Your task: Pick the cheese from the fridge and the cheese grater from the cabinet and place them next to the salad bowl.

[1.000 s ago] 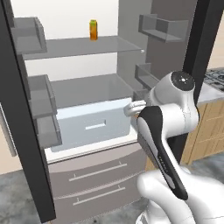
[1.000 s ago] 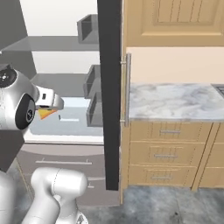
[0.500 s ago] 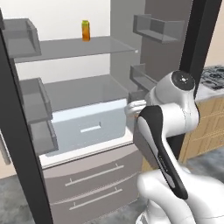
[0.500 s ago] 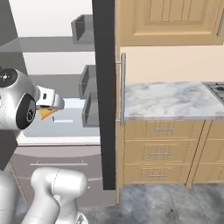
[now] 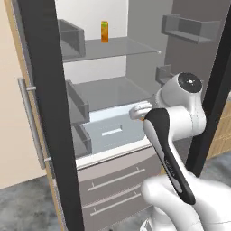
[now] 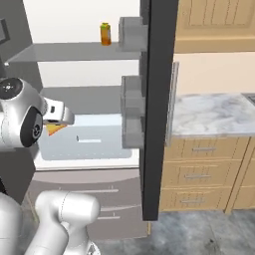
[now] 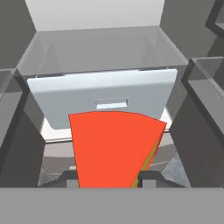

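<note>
In the hand view the fingers (image 7: 107, 178) are closed on the cheese (image 7: 114, 148), whose red side faces the camera, broad at the top and narrowing down between the two tips, so its long axis seems to run along the gripper, though the close view makes that hard to judge. Behind it stands the open fridge (image 5: 45, 90) with its pale drawer (image 7: 105, 103) under a translucent shelf (image 7: 100, 48). From the right base view the cheese shows as a small orange sliver under the hand, in front of the drawer, with an orange carton (image 6: 105, 34) on the upper shelf and the marble bench (image 6: 214, 114) to the right.
</note>
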### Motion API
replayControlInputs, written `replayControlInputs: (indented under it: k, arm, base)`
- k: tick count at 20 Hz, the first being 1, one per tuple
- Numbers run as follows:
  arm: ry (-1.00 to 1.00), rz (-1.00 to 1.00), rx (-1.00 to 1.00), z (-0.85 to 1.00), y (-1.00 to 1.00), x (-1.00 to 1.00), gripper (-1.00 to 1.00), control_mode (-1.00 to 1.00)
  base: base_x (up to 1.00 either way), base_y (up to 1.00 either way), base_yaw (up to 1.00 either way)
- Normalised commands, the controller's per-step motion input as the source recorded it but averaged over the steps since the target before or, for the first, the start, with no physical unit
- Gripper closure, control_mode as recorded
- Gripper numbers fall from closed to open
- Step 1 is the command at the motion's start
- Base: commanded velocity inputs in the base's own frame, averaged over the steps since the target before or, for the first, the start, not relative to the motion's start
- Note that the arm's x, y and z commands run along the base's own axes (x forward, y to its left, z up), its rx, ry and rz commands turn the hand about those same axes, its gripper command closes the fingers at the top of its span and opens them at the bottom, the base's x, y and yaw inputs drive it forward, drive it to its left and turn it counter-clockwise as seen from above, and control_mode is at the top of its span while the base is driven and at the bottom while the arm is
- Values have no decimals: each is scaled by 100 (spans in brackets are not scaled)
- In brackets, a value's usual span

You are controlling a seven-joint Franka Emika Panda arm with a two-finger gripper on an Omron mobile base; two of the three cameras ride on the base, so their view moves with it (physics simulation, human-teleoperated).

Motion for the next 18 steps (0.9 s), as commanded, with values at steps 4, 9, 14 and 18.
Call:
replayControlInputs:
  k: [4, 9, 14, 18]
  arm:
    - [0, 0, 0, 0, 0, 0, 100, 100]
    - [0, 0, 0, 0, 0, 0, 100, 100]
    - [0, 0, 0, 0, 0, 0, 100, 100]
    - [0, 0, 0, 0, 0, 0, 100, 100]
  base:
    - [-34, 30, -2]
    - [-63, -5, -10]
    - [-59, 0, -33]
    - [-60, 15, -44]
